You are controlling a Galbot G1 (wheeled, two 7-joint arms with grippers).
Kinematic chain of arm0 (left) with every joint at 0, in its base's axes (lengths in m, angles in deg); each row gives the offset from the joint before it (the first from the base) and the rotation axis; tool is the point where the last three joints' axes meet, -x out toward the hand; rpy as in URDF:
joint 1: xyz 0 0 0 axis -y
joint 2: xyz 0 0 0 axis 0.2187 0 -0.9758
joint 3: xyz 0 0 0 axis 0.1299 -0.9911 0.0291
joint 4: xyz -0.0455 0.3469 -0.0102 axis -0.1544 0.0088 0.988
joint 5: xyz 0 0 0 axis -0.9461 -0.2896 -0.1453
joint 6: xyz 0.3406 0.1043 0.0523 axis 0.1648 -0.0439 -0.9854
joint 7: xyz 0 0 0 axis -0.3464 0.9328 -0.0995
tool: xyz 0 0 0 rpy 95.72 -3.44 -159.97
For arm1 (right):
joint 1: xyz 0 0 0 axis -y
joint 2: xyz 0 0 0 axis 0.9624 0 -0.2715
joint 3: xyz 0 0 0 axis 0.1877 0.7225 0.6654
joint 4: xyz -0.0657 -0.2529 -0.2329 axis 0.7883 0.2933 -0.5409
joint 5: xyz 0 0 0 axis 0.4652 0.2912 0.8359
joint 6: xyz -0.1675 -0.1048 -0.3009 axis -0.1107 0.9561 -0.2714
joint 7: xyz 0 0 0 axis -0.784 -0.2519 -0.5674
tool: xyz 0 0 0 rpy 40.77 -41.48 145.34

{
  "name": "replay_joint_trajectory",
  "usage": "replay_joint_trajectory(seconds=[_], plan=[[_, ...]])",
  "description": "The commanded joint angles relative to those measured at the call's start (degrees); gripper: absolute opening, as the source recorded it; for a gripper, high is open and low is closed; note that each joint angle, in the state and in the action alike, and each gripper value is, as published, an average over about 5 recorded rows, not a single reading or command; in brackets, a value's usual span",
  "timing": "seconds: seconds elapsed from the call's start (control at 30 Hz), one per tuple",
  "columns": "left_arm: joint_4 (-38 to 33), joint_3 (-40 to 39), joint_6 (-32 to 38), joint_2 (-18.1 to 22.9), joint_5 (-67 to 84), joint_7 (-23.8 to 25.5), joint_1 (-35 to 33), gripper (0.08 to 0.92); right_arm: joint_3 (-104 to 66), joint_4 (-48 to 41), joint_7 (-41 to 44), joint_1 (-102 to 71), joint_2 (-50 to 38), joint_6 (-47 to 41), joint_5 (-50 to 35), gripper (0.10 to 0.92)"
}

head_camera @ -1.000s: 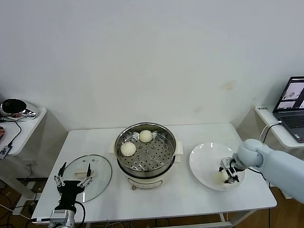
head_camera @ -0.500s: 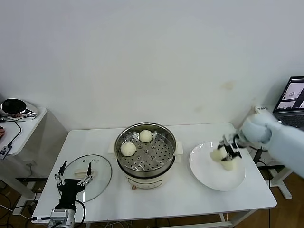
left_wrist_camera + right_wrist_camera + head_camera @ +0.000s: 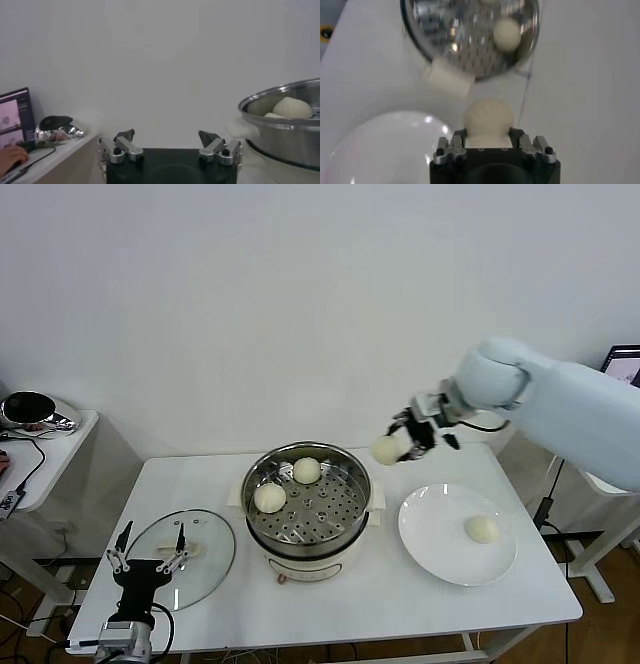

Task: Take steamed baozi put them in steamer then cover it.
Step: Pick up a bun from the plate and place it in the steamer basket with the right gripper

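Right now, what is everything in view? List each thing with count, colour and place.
Round cream-white dough buns: four; two in the steamer, one on the plate, one held in the air.
Round shiny steel steamer basket on cream pot base: one, table centre.
Round clear glass lid with cream handle: one, flat on the table, robot's left.
Flat white plate: one, robot's right.
White table: one.
Laptop: one, far right.
Right claw: shut on a bun, between plate and steamer.
Left claw: open, over the lid's near edge.

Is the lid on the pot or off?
Off. The glass cover lies flat on the table left of the open steamer.
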Motion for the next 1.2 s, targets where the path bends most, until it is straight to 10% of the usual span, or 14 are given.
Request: replay_joint_trajectory(seconds=[0.03, 1.0, 1.2], plan=[[-0.1, 0.8, -0.1, 0.3, 0.1, 0.0, -0.1, 0.823, 8.5, -1.5, -2.5, 2.8, 16.7, 10.6, -1.8, 0.551], [-2.3, 2.5, 0.2, 1.9, -0.3, 0.0, -2.5, 0.823, 11.1, -7.2, -1.8, -6.3, 23.2, 35.2, 19.4, 0.58], [-2.1, 2.0, 0.2, 1.9, -0.3, 0.0, -2.2, 0.823, 10.2, -6.1, -1.9, -2.6, 21.9, 34.9, 17.7, 0.694]])
